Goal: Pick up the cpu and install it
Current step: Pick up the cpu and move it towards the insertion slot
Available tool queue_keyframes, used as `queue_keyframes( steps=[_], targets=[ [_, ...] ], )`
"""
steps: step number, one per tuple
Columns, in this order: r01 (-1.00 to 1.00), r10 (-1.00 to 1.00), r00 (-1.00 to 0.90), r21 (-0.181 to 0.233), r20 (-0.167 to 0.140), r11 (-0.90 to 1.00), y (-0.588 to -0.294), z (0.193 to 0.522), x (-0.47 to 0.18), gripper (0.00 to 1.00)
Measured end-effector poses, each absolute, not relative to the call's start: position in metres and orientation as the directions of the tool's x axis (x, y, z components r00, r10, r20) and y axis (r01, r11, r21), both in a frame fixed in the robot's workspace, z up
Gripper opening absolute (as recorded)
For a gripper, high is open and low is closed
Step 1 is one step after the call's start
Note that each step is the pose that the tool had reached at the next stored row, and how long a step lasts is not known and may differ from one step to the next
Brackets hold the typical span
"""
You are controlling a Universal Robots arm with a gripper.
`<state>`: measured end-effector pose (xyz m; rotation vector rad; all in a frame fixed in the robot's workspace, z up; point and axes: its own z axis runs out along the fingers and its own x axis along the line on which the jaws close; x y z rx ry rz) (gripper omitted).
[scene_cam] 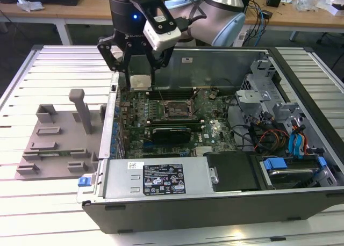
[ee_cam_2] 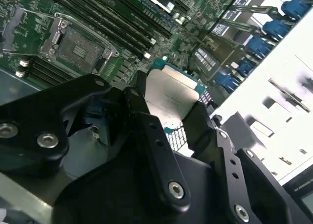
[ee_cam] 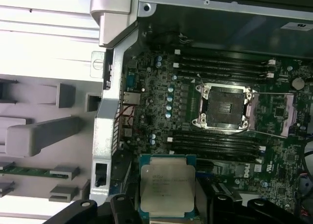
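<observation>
Cpu (scene_cam: 140,81) clamped edge-on between the gripper (scene_cam: 140,73) fingers (silver top up), at upper left of the exterior view, over the open computer case (scene_cam: 226,208), apart from the bare socket (scene_cam: 173,110)

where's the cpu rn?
In the exterior view the cpu is held in the gripper over the motherboard, to the exterior view's left of the open socket and not yet seated in it.
</observation>
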<state>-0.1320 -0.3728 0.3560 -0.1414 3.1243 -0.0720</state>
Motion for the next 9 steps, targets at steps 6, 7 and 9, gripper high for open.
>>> queue_keyframes(
  steps=[6,7,9],
  targets=[
    [-0.090,-0.091,-0.996,-0.047,-0.010,0.995,-0.367,0.351,-0.120,0.55],
    [-0.090,-0.090,-0.996,-0.047,-0.010,0.995,-0.366,0.350,-0.119,0.55],
    [-0.090,-0.091,-0.996,-0.047,-0.009,0.995,-0.361,0.347,-0.115,0.55]
  ],
)
